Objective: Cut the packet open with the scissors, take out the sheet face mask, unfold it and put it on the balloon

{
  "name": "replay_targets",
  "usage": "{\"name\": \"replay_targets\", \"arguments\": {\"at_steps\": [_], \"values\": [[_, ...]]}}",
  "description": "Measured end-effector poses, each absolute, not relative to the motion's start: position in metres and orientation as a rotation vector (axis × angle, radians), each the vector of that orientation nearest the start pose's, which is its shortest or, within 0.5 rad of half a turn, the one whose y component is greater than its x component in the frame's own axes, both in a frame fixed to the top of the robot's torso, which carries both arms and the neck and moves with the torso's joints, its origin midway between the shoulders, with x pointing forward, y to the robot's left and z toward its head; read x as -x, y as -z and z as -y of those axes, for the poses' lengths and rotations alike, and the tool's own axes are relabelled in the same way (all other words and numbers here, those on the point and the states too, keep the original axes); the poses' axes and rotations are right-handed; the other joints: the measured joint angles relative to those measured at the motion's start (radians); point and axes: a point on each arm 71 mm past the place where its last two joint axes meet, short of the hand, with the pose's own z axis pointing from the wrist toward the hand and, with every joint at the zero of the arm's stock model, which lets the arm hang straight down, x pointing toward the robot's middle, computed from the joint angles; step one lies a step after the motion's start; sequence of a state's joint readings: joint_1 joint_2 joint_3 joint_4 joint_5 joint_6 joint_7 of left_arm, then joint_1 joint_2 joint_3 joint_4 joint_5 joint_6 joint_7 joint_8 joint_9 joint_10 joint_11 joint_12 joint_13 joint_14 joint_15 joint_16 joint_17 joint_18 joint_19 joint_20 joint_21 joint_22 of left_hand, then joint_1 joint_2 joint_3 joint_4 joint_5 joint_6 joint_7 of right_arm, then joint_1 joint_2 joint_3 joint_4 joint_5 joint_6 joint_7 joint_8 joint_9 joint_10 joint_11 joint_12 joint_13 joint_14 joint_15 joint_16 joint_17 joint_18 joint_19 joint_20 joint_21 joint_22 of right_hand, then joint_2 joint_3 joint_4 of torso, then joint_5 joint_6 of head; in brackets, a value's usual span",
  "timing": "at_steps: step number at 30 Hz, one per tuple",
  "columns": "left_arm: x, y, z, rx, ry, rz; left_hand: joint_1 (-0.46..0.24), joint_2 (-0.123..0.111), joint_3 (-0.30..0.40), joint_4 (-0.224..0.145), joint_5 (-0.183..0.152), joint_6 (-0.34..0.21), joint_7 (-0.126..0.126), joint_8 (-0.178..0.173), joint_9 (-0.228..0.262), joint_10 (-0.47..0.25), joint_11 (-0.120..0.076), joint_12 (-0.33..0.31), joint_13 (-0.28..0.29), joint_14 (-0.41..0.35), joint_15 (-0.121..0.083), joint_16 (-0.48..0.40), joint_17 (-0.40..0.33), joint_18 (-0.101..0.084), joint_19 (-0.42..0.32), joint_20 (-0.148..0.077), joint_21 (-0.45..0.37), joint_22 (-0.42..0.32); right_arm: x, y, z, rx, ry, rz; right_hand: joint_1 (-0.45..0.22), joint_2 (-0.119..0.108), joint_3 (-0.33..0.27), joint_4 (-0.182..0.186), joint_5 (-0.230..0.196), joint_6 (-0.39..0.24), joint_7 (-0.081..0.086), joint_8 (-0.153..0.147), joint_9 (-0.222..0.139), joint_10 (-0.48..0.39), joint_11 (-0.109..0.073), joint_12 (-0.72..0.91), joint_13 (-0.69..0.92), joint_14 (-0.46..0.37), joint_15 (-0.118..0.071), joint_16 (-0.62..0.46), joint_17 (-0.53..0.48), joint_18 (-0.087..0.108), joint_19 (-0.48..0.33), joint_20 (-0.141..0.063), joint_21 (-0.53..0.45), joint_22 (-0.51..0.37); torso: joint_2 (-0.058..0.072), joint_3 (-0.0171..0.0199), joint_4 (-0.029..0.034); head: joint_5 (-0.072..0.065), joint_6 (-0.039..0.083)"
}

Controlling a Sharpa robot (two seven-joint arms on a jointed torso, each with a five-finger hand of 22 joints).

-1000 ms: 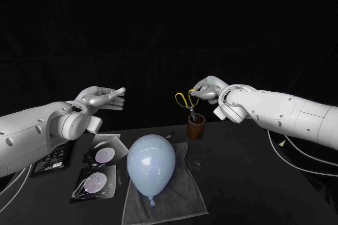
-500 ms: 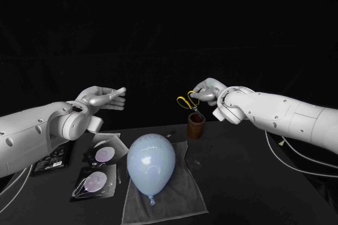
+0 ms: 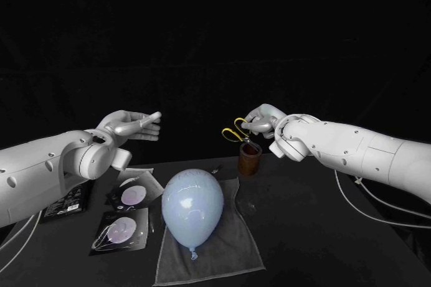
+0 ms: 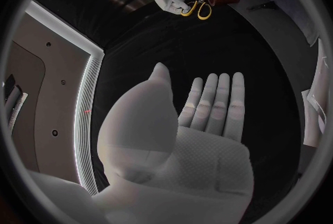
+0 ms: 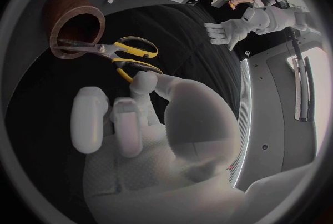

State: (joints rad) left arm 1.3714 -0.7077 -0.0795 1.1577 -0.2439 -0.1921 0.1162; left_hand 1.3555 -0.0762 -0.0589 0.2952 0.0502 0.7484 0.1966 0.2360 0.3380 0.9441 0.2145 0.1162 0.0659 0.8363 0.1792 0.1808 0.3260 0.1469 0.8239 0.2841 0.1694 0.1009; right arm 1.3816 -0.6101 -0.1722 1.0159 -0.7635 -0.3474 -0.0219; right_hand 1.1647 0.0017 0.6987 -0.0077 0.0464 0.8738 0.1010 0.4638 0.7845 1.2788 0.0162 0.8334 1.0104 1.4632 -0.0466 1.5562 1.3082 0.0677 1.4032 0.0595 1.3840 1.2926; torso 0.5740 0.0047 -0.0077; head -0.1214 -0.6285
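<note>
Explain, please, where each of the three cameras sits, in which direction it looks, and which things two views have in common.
Head view: on the robot's head, looking down at the black table and the balloon; both arms come in, with the left hand and right hand raised.
Left wrist view: behind the left hand, facing across its flat, empty palm toward the right hand.
Right wrist view: behind the right hand, which pinches the yellow handle of the scissors at the brown cup.
Shared: both wrist views show the scissors, the cup and the opposite hand.

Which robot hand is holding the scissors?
The right hand, the one by the brown cup; it pinches the yellow-handled scissors. The left hand holds nothing, fingers stretched out.
</note>
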Motion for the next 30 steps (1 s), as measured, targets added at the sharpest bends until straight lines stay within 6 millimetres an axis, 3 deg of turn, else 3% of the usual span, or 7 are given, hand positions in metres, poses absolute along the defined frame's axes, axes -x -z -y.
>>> {"name": "replay_targets", "arguments": {"at_steps": [16,30], "values": [[-0.572,0.135,-0.249,0.917,1.206,-1.582,-0.004,0.004,0.003,-0.003,0.0,0.0,0.0,0.0,-0.001,0.0,0.0,0.0,0.0,0.0,0.0,0.0,0.0,0.0,0.004,0.004,0.004,0.0,-0.591,0.154,0.225,-0.471,-0.726,-1.62,0.004,0.004,0.001,-0.001,0.0,0.001,-0.001,-0.012,-0.006,-0.029,0.004,-0.11,-0.091,0.0,0.0,-0.001,-0.001,0.0,-0.003,0.003,-0.002,0.0,0.0,0.0001,0.0001,-0.001,-0.001],[-0.573,0.138,-0.25,0.923,1.203,-1.586,-0.004,0.004,0.003,-0.003,0.0,0.0,0.0,0.0,-0.001,0.0,0.0,0.0,0.0,0.0,0.0,0.0,-0.001,-0.001,0.004,0.004,0.004,0.0,-0.594,0.141,0.224,-0.466,-0.73,-1.576,0.005,0.005,0.001,-0.001,-0.003,0.002,0.002,-0.021,-0.006,-0.032,0.005,-0.139,-0.111,0.0,0.0,-0.001,-0.001,0.0,-0.003,0.003,-0.002,0.002,0.0,-0.0018,0.0005,-0.006,-0.004]]}}
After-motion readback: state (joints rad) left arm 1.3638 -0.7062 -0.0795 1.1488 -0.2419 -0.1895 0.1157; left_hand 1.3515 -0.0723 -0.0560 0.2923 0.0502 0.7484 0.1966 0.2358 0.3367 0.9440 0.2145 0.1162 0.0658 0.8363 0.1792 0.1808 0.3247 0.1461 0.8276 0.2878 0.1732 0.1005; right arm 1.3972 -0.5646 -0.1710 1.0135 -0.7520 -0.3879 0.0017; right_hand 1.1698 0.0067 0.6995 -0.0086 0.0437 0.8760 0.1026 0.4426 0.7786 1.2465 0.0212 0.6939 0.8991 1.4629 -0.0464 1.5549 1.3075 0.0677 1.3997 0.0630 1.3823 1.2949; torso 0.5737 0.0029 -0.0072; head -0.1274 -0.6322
